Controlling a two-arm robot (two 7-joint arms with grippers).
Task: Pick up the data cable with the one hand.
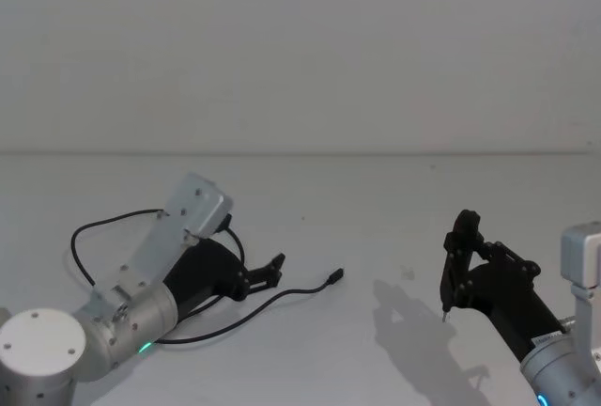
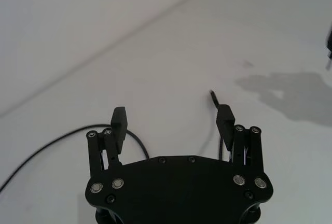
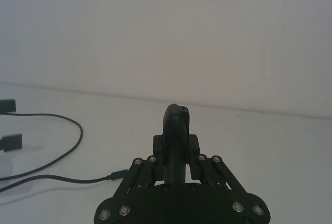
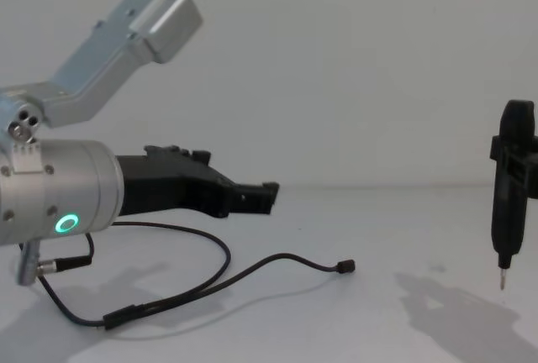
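The data cable [image 1: 282,298] lies on the white table, a thin black line looping from behind my left arm out to a small plug [image 1: 335,276]. It also curves across the chest view, where the data cable [image 4: 220,279] ends in a plug [image 4: 345,267]. My left gripper [image 1: 274,270] hovers low over the cable's middle stretch, open, with nothing between its fingers [image 2: 118,123]. From the wrist, the left gripper [image 2: 171,123] straddles the cable [image 2: 52,143]. My right gripper [image 1: 460,260] stays off to the right, shut on a slim black tool [image 3: 175,128].
The tool [image 4: 511,186] hangs upright with its metal tip [image 4: 502,283] just above the table at the right. A short wire with a silver plug [image 4: 49,266] is fixed to the underside of my left arm. A pale wall backs the table.
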